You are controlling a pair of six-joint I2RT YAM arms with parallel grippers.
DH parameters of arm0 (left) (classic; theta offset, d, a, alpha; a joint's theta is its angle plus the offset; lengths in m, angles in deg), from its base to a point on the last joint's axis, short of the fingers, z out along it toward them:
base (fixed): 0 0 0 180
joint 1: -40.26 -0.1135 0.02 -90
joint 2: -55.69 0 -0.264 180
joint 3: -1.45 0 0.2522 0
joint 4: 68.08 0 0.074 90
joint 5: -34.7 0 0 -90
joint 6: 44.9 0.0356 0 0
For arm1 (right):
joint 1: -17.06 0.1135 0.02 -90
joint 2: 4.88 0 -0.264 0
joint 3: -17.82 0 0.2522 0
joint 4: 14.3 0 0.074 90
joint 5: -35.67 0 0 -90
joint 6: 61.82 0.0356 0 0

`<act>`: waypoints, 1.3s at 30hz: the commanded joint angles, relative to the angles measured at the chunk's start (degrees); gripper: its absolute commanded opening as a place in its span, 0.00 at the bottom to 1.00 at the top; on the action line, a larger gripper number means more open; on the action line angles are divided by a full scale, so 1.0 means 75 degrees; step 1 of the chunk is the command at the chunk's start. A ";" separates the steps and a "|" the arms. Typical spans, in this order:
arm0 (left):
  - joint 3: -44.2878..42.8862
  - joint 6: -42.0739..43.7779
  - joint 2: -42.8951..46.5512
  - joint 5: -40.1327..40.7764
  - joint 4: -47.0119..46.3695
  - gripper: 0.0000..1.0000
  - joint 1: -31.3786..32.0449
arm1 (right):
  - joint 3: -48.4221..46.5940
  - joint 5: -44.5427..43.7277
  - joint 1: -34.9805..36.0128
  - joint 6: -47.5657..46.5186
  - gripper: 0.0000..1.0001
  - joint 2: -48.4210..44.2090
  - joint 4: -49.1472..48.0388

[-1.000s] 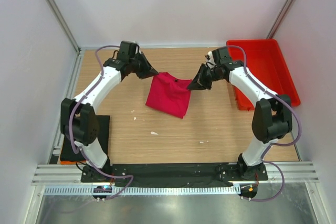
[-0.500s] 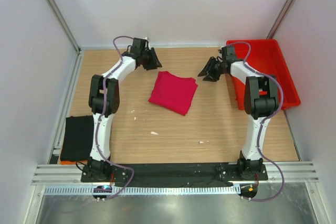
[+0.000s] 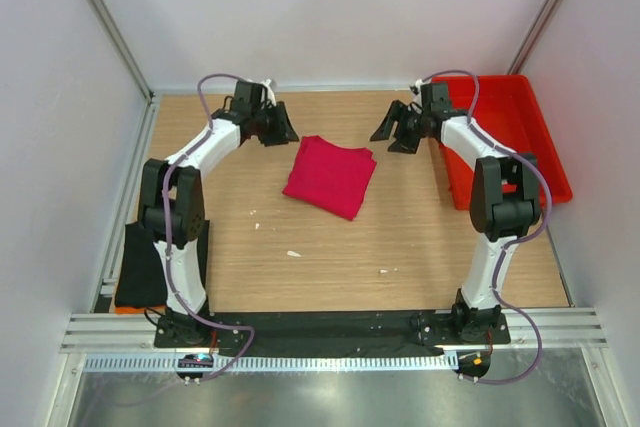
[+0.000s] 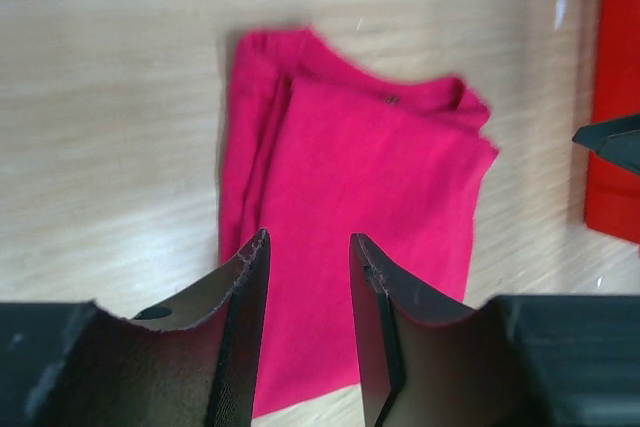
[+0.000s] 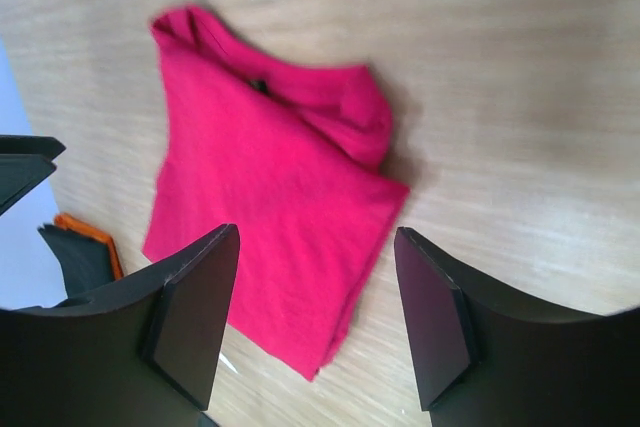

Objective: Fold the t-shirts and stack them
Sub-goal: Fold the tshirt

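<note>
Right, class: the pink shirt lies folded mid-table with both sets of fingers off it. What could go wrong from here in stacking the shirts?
1. The pink t-shirt has layers offset on one side; pinching one corner could open the fold.
2. The black t-shirt lies at the table's left edge, partly behind the left arm: awkward to reach.
3. The right fingers hover near the red tray and could knock it.

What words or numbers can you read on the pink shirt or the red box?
None can be read.
The pink t-shirt is plain. A tiny dark spot at its collar may be a tag, but it is too small to read.
The red tray shows no lettering.
</note>
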 commanded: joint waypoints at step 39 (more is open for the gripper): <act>0.0508 0.0883 -0.0485 0.0577 -0.0715 0.39 0.0306 | 0.0942 0.0491 0.0094 -0.0187 0.61 0.0907 -0.1714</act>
